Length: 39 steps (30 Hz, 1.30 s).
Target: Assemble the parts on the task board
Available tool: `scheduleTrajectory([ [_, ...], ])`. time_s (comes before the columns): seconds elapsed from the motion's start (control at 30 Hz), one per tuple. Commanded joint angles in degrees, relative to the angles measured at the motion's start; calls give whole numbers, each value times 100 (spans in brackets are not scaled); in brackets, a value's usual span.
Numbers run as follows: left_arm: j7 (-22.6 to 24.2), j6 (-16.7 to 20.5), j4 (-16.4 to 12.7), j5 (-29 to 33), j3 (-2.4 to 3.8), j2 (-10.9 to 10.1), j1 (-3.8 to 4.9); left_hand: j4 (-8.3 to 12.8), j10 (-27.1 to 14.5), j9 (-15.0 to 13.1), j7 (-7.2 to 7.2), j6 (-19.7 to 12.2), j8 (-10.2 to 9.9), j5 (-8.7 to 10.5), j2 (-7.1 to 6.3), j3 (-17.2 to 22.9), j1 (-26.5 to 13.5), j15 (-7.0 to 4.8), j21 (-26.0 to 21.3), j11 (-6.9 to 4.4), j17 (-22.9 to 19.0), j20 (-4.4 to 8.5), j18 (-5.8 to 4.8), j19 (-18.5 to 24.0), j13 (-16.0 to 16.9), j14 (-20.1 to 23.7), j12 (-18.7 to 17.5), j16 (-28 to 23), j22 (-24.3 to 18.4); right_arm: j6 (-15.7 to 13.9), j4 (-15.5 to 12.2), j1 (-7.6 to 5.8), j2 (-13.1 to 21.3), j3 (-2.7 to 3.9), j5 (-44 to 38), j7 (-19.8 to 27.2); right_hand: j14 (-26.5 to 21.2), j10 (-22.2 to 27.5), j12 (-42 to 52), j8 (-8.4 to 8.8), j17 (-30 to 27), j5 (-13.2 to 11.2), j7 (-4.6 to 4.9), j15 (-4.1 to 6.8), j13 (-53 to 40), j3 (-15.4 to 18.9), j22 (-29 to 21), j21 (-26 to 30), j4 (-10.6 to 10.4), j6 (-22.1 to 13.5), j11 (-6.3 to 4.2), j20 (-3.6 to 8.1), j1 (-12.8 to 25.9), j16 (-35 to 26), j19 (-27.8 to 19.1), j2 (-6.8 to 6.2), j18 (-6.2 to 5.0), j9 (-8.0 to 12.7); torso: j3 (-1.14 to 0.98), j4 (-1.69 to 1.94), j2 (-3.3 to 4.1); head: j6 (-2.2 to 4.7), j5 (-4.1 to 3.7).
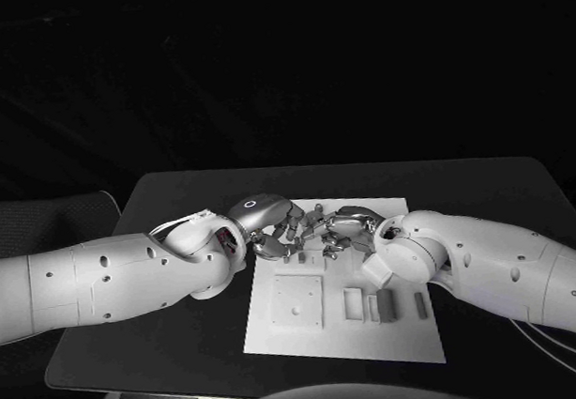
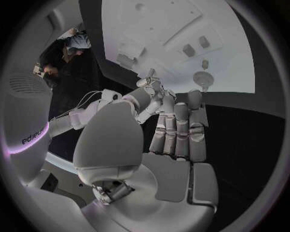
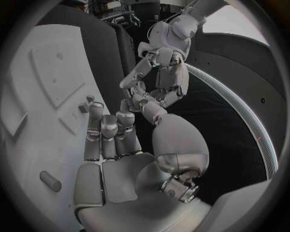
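The white task board (image 1: 341,346) lies in the middle of the black table. Both hands meet over its far end, fingertips close together. My left hand (image 1: 270,225) comes from the left with its fingers stretched out (image 2: 178,130), and I see nothing in its palm. My right hand (image 1: 342,232) faces it, fingers apart (image 3: 108,140), palm bare. On the near half of the board (image 3: 18,145) are a square plate (image 1: 297,300) and three small upright pieces (image 1: 386,306). A short peg (image 3: 50,180) lies on the board beside my right palm. A round piece (image 2: 203,77) sits beyond my left fingertips.
The black table (image 1: 177,332) shows bare strips to the left and right of the board. My two white forearms cross the table's sides and leave the board's far right corner in view. Dark seat-like shapes stand off the table's left edge.
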<state>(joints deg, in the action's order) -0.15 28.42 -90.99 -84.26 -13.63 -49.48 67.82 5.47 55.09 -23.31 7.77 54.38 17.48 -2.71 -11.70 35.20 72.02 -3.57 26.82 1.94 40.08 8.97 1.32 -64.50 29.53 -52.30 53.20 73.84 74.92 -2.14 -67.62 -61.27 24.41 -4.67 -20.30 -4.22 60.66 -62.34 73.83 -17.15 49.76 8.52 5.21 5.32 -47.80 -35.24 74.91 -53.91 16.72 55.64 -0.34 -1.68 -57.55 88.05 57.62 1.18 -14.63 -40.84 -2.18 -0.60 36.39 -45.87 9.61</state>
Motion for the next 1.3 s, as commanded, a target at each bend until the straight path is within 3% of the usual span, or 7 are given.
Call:
scheduleTrajectory([
  [0.03, 67, -15, -9, 22, 5, 19, 8, 14, -38, -4, 30, 6, 12, -21, 46, -4, -19, -23, 24, 2, -6, 41, 142, 7, 6, 19, 34, 13, 132, 4, -9, 4, -5, 0, -130, 52, -9, -3, -2, -27, -6, -6, 16, 111, 8, -43, 75, -33, -6, 179, -61, 9, -35, 23, 18, 90, -37, -84, -1, -1, 1, -3, -5],
  [0.57, 115, 31, 19, 71, 5, 0, 8, 110, -76, 47, 114, -288, -139, -19, -136, -214, -101, 27, 29, 70, -29, 6, 161, 36, 5, 50, 35, 1, 119, 26, -9, 4, 14, 0, -206, 54, -3, -30, -15, -39, -8, -100, -13, 144, 15, -95, 80, -49, 3, 242, -89, 28, -51, 28, 19, 104, -37, -120, 1, 1, 0, -8, -12],
  [1.07, 137, 12, 34, 71, 5, -43, 8, 176, -95, 69, 36, -548, -246, -27, -224, -400, -161, 5, 10, 17, -49, 2, 173, 52, -5, 64, 24, -8, 112, -7, -2, 4, 42, 0, -226, 92, -5, -37, -21, -39, -8, -149, -22, 153, 16, -109, 82, -52, 6, 269, -97, 33, -57, 29, 11, 111, -37, -129, 0, 0, 2, -23, -18],
  [1.3, 184, 19, 69, 84, 5, -208, 8, 220, -107, 63, 20, -567, -245, -33, -231, -418, -127, 1, -1, 8, -56, 4, 169, 62, -9, 77, 16, -16, 109, -285, 13, 4, 120, 0, -1211, 509, -5, -38, -22, -38, -8, -152, -23, 155, 17, -112, 82, -54, 8, 272, -99, 34, -61, 29, 11, 112, -37, -129, 0, 3, 1, -29, -16],
])
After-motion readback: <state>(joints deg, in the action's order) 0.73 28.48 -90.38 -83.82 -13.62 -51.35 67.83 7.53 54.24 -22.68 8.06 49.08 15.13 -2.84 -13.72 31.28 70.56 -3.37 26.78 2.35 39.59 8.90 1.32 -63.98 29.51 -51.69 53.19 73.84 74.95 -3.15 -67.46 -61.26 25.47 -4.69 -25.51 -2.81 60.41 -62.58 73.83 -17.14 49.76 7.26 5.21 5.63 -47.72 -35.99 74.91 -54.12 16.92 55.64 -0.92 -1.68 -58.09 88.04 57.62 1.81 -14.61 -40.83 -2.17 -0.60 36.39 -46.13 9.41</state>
